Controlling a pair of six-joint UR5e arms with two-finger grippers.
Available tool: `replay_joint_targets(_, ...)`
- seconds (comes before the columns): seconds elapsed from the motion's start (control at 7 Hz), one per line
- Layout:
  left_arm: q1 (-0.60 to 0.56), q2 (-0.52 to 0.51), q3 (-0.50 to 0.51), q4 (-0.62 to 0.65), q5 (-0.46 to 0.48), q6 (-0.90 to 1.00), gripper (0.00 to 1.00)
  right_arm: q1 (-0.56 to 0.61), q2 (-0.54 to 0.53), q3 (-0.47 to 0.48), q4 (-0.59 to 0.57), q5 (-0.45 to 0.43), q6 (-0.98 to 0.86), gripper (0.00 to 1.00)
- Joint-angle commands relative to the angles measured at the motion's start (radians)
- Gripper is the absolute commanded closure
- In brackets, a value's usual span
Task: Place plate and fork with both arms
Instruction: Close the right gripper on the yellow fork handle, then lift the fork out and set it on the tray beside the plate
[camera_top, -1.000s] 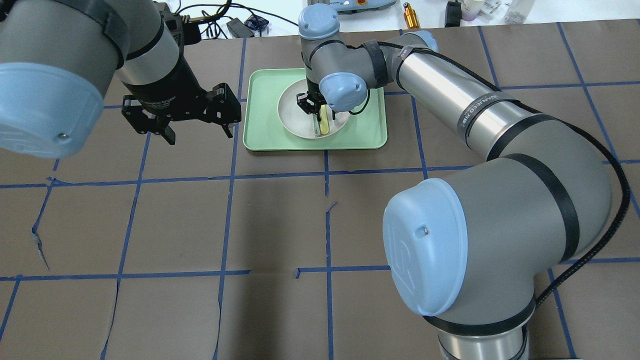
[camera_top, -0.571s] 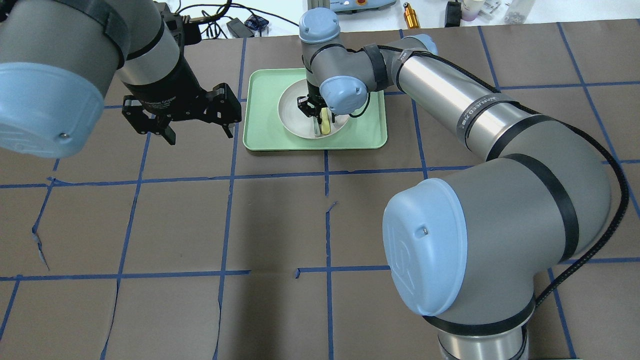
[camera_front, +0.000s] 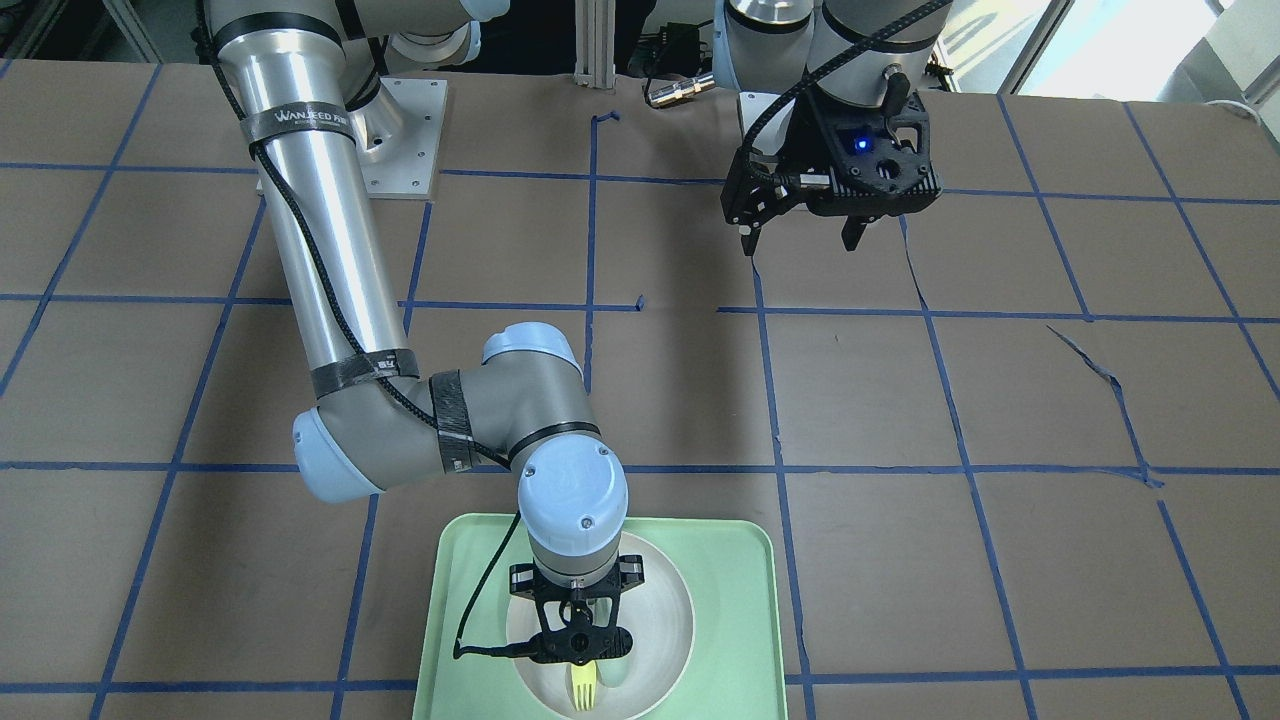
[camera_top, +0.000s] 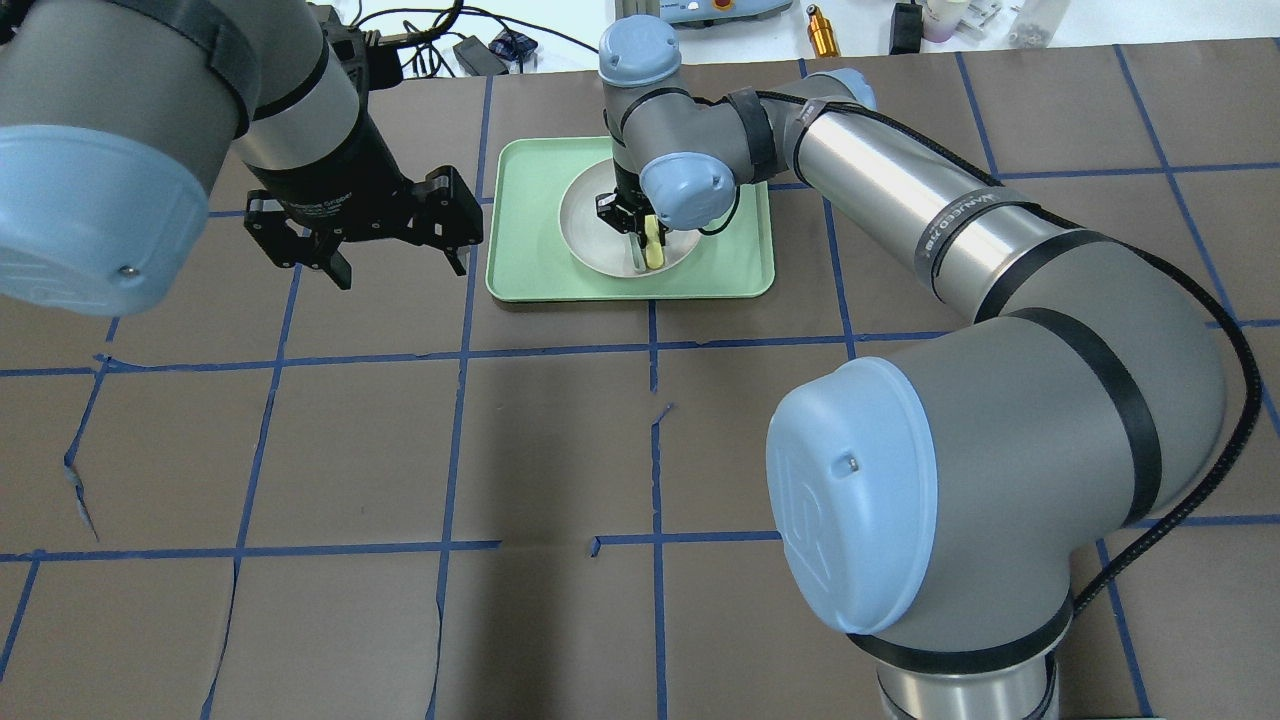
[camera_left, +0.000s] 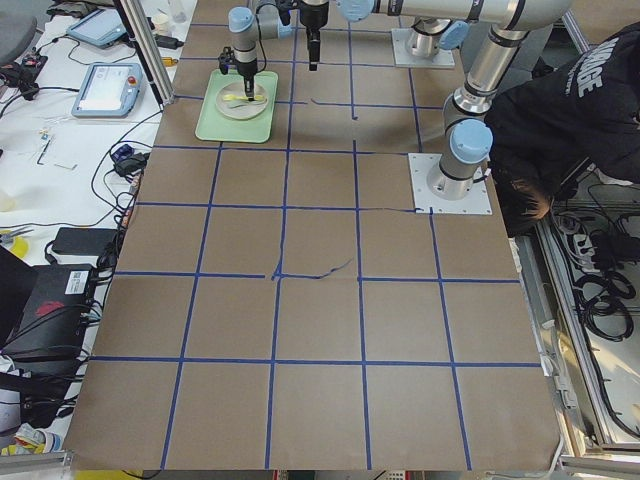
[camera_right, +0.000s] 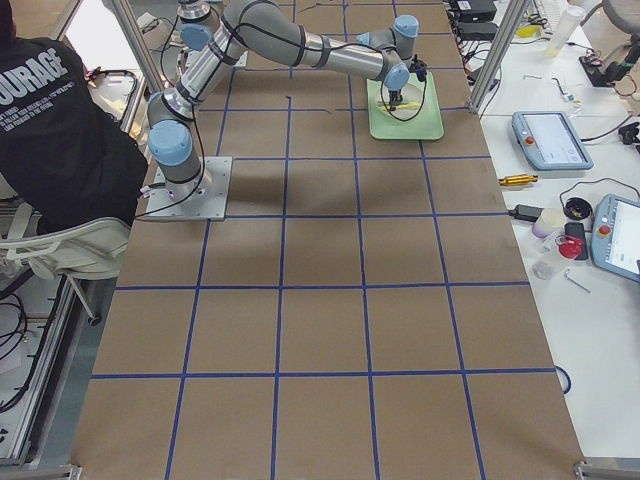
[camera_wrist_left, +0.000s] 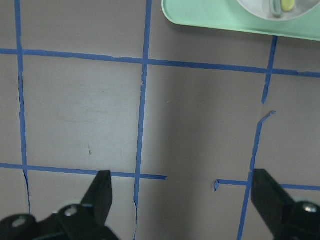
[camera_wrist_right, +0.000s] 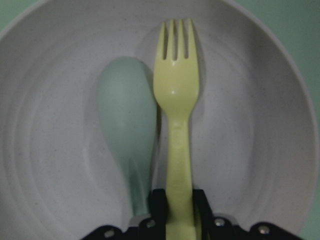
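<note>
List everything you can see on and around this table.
table: one, brown with blue tape grid.
tray: one, mint green, on the table's far side.
plate: one, white, on the tray.
fork: one, pale yellow, lying in the plate.
spoon: one, grey-green, in the plate beside the fork.
operator: one, black top, seated by the robot's base.
left gripper: one, black, open, over the table.
right gripper: one, black, shut on the fork's handle.

green tray sits on the taped table.
</note>
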Motion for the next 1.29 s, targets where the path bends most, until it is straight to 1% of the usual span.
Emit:
replay_joint_targets(0.0,0.0,0.002,0.0,0.0,0.0,0.0,0.0,-0.005,-0.044,0.01,0.004,-0.007,-0.06,1.0)
replay_joint_targets(0.14,0.0,-0.002,0.0,0.0,0.0,0.0,0.0,-0.038,-0.074,0.017,0.009,-0.008,-0.106,0.99)
replay_joint_targets(0.29,0.0,-0.006,-0.002,0.0,0.0,-0.001,0.0,-0.129,-0.117,0.043,0.024,0.002,-0.12,0.99)
replay_joint_targets(0.43,0.0,-0.006,-0.002,0.0,0.0,-0.002,0.0,-0.174,-0.137,0.11,0.021,0.005,-0.192,0.99)
replay_joint_targets(0.57,0.0,-0.011,-0.002,0.0,0.0,-0.003,0.0,-0.175,-0.129,0.14,0.012,0.012,-0.186,0.99)
replay_joint_targets(0.86,0.0,-0.014,-0.002,0.0,0.0,-0.003,0.0,-0.17,-0.086,0.143,0.007,0.044,-0.163,0.99)
replay_joint_targets(1.0,-0.002,-0.015,-0.002,0.0,-0.002,-0.003,0.0,-0.169,-0.085,0.143,0.004,0.056,-0.149,0.97)
replay_joint_targets(1.14,-0.002,-0.017,-0.002,0.0,-0.002,-0.003,0.0,-0.169,-0.082,0.148,0.004,0.094,-0.151,0.9)
